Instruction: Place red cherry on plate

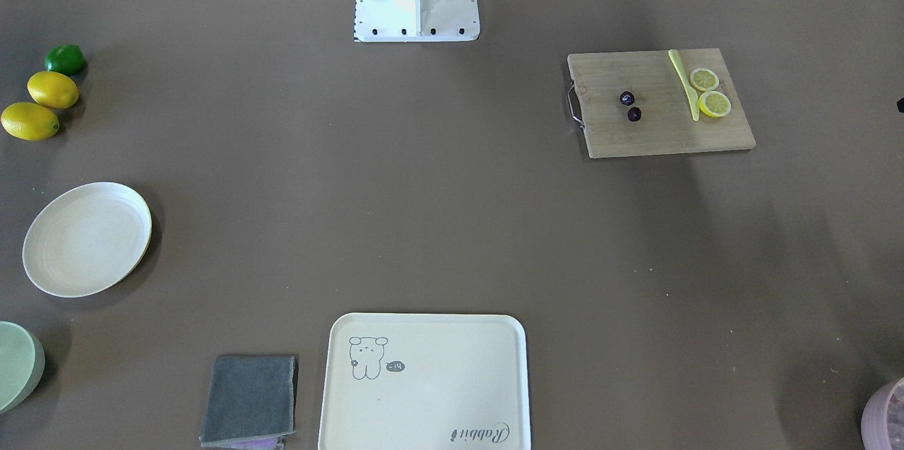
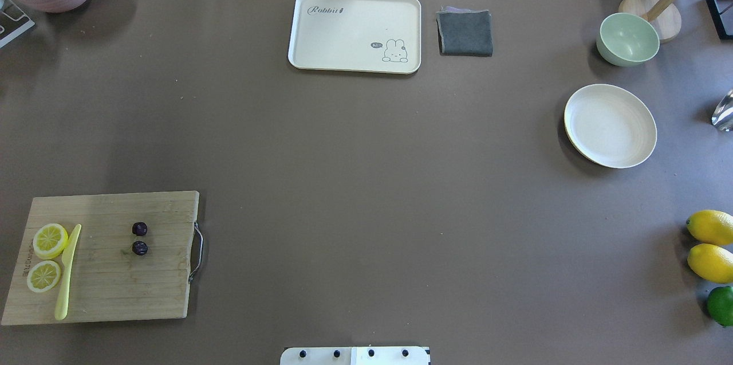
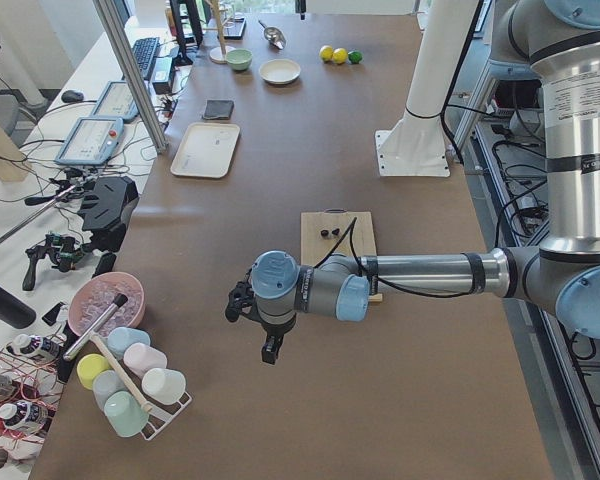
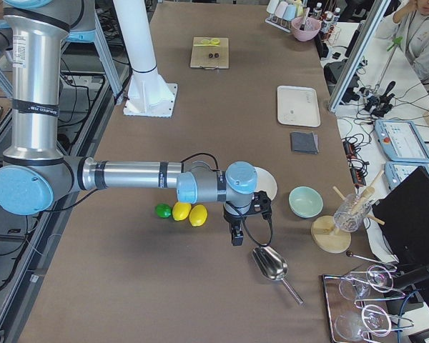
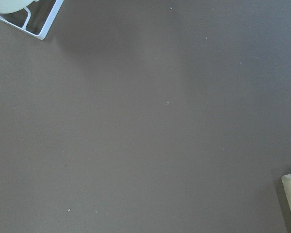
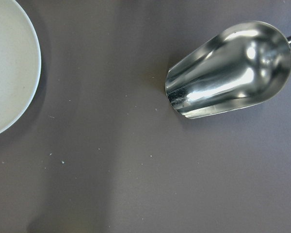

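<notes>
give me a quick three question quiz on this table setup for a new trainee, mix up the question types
1. True or false: the red cherry lies on the wooden cutting board.
2. Which of these sits nearest the plate? A) the pale green bowl B) the grey cloth C) the rectangular tray
3. Short answer: how many lemon slices lie beside the yellow knife?

Key: 1 true; 2 A; 3 two
</notes>
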Robot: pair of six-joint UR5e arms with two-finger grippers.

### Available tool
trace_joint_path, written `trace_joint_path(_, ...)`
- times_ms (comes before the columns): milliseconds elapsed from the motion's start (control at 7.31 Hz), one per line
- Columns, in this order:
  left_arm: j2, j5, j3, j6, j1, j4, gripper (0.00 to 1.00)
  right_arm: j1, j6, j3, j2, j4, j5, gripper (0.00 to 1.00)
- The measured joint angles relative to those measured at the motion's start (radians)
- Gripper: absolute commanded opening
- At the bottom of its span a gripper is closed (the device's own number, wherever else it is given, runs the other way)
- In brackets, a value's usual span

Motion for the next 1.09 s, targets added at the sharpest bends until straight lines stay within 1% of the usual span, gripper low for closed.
trace_joint_path(410, 0.002, 0.004, -0.001, 0.006, 0.002, -0.019, 0.98, -0.001, 0.0, 0.015, -0.013, 0.005, 0.011, 1.0)
trace_joint_path(821, 0.003, 0.002, 0.001, -0.003, 0.003, -0.024, 0.98, -0.001, 0.011, 0.007, -0.043, 0.066, 0.028, 1.0)
trace_joint_path(1094, 0.002, -0.003, -0.001, -0.004, 0.003, -0.026, 0.98, -0.001, 0.015, 0.006, -0.064, 0.08, 0.091, 1.0)
